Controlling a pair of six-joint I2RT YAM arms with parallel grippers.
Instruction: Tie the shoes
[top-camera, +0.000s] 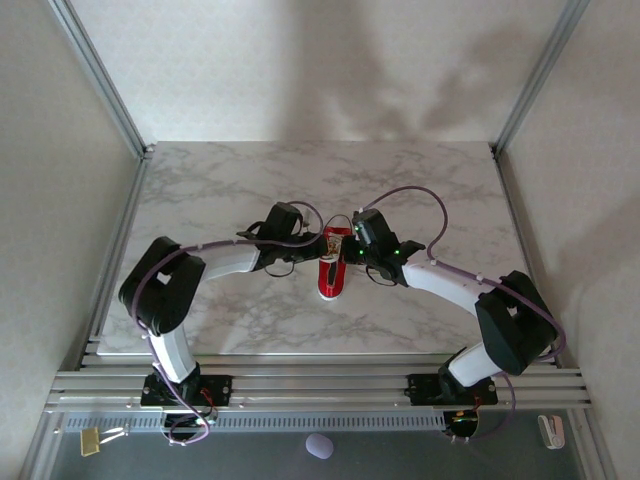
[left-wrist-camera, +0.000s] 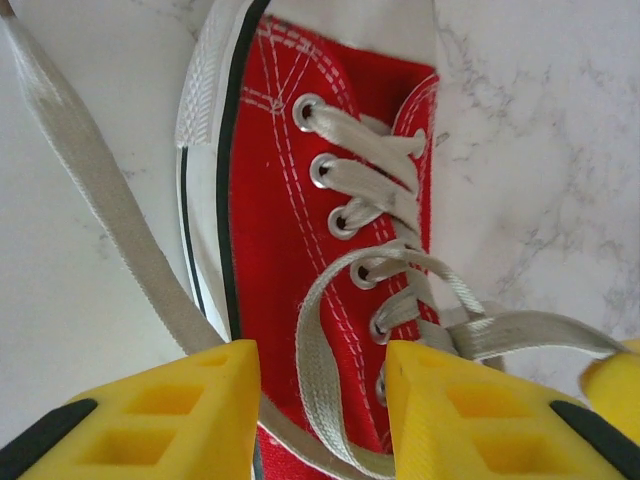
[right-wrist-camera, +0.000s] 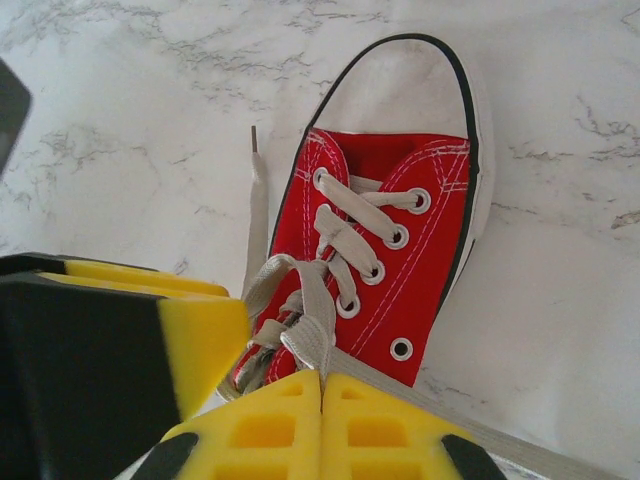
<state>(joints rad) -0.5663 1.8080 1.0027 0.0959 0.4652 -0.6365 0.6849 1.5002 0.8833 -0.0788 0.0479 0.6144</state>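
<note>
Near the middle of the marble bench (top-camera: 200, 190) lies the red shoe (top-camera: 331, 272), laced through its eyelets, with no finished bow showing. The right gripper (right-wrist-camera: 322, 385) has its jaws closed on a lace strand (right-wrist-camera: 310, 335). The left gripper (left-wrist-camera: 320, 362) has its jaws apart around a loose loop (left-wrist-camera: 312, 330). Most of the tying seems left to do.

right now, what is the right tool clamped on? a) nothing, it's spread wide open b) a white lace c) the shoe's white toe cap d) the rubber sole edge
b: in the right wrist view, the right tool has its two yellow fingers pressed together on a loop of white lace that rises from the red shoe.
</note>
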